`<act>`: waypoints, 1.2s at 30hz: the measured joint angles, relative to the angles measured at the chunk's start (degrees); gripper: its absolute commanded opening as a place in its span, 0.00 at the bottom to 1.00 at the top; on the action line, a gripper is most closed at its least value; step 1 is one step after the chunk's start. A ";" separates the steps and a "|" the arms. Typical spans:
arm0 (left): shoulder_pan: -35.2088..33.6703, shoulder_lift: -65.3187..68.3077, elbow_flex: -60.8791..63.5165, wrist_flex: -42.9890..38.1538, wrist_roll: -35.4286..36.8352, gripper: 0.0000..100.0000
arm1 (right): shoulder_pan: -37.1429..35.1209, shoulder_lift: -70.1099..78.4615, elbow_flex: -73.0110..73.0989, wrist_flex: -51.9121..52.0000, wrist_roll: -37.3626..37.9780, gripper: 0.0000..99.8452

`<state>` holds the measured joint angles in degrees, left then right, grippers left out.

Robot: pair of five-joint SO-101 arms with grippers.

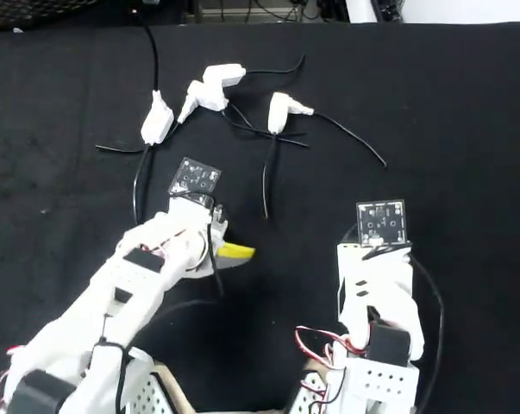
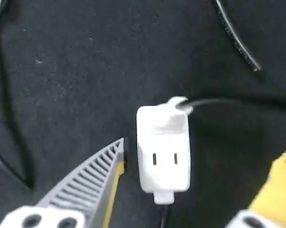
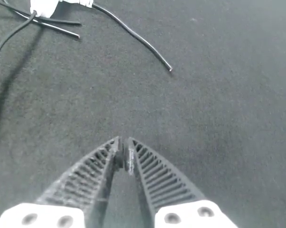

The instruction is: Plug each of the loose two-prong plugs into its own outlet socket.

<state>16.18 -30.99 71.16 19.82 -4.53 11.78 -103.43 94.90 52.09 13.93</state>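
At upper centre of the high view, white plugs [image 1: 209,89] are seen lying among black cords [image 1: 264,177]; at least one looks seated. One socket [image 2: 164,156], slots empty, is framed by the spread left gripper [image 2: 203,148]. The right gripper [image 3: 124,153] is pressed together over bare cloth [image 3: 218,95].
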 measured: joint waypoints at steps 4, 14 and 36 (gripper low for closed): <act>-0.09 -1.67 -0.62 5.89 -3.69 0.30 | 0.00 0.00 0.00 0.00 0.00 0.01; -0.26 7.38 -4.40 7.82 -9.93 0.06 | 0.00 0.00 0.00 0.00 0.00 0.01; -5.80 20.22 -37.27 18.11 -2.55 0.03 | 0.00 0.00 0.18 0.00 0.00 0.01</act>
<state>10.37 -10.77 33.89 37.93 -7.08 11.78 -103.43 95.08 52.09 13.93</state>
